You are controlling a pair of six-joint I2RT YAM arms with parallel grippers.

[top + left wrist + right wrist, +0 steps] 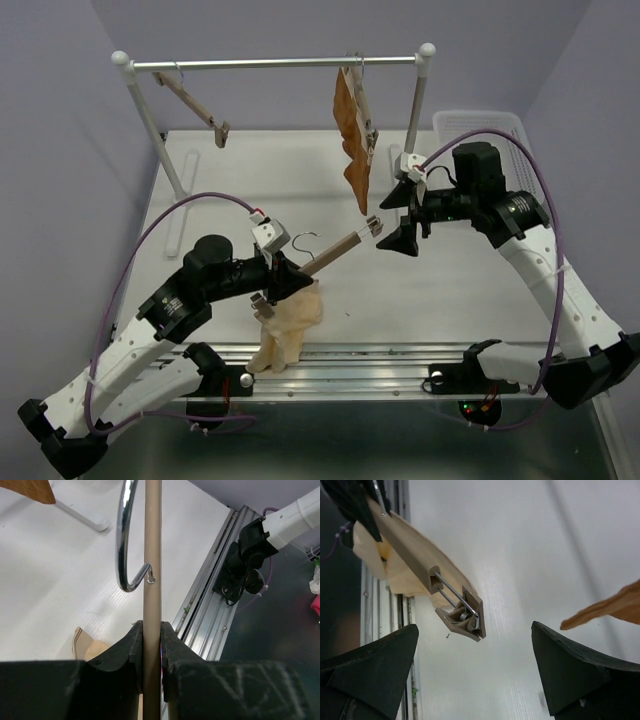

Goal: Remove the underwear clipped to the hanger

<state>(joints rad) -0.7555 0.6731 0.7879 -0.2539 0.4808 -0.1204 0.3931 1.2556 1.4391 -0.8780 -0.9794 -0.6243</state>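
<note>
Left wrist view first, Mia: what is the left gripper (pixel 151 627) doing?

Clamped tight on the hanger (pixel 152 540), Tom; its jaws pinch the wooden bar close to where the wire hook (pixel 120 545) enters it; seen from above, the underwear (pixel 290 325) droops under that grip towards the near edge of the table (pixel 470 290), crumpled.

So is it off yet?

Half off, I'd judge; the clip (pixel 467 615) at the raised end is bare in the right wrist view, with no cloth in it; the fabric seems to hang from the lower end only, so that clip is left to release.

And the right gripper (pixel 395 218)?

Spread wide and holding nothing; just beside the bare clip, not touching it.

What can't you make out?

The lower clip itself; it shows only small from above and the wrist pictures cut it off, so whether it bites the cloth I cannot tell; farther back, the orange underwear (pixel 352 140) and a bare spare hanger (pixel 195 100) hang on the rail (pixel 270 63).
</note>
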